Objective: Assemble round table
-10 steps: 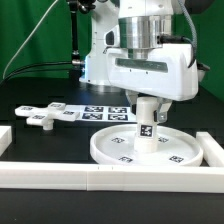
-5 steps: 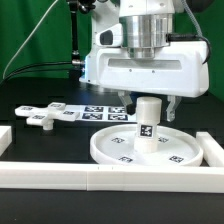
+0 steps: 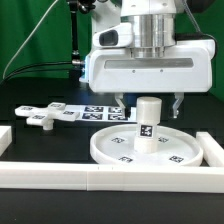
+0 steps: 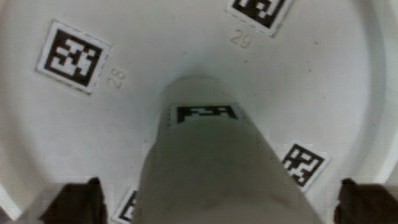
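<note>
Jaws of the gripper (image 3: 149,101) stand spread around the cylinder leg (image 3: 148,125), not touching it. The leg stands upright on the round disc (image 3: 112,150). Cross-shaped foot piece (image 3: 42,117) lies apart on black table (image 3: 45,155); green curtain (image 3: 30,40) behind.

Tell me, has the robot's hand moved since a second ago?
Yes. The hand has lifted upward along the leg, which stands on the round tabletop.

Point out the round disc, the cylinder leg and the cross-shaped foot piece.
round disc (image 3: 98,150), exterior view, rim on the exterior view's left.
cylinder leg (image 3: 149,118), exterior view, middle of its side wall.
cross-shaped foot piece (image 3: 45,117), exterior view, centre of the cross.
</note>
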### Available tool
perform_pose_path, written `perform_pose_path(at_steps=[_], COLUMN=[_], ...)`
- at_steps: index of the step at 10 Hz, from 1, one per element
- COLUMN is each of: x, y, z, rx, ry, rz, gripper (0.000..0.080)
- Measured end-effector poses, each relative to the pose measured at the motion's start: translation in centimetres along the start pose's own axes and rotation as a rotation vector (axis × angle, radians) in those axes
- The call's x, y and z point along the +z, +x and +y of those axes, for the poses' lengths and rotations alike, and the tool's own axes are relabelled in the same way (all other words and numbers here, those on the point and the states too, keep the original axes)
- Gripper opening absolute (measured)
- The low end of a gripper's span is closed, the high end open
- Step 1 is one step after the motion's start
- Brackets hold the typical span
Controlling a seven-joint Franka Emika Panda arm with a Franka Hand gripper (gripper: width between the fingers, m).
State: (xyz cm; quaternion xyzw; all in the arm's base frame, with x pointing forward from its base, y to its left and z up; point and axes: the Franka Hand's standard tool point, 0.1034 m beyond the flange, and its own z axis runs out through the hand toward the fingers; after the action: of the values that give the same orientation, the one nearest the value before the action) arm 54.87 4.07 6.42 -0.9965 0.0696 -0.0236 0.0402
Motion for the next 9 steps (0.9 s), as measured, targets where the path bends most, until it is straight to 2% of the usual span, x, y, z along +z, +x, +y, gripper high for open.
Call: perform_pose_path(at_steps=[6, 7, 9], x=[0.09, 0.08, 0.09], y=[-0.02, 0.00, 0.05], z=[0.21, 0.34, 0.15], rx=[-0.456, -0.563, -0.753], ry=[-0.005, -0.013, -0.045], rz=[-0.010, -0.012, -0.023], gripper=[0.0649, 0.0649, 0.0649])
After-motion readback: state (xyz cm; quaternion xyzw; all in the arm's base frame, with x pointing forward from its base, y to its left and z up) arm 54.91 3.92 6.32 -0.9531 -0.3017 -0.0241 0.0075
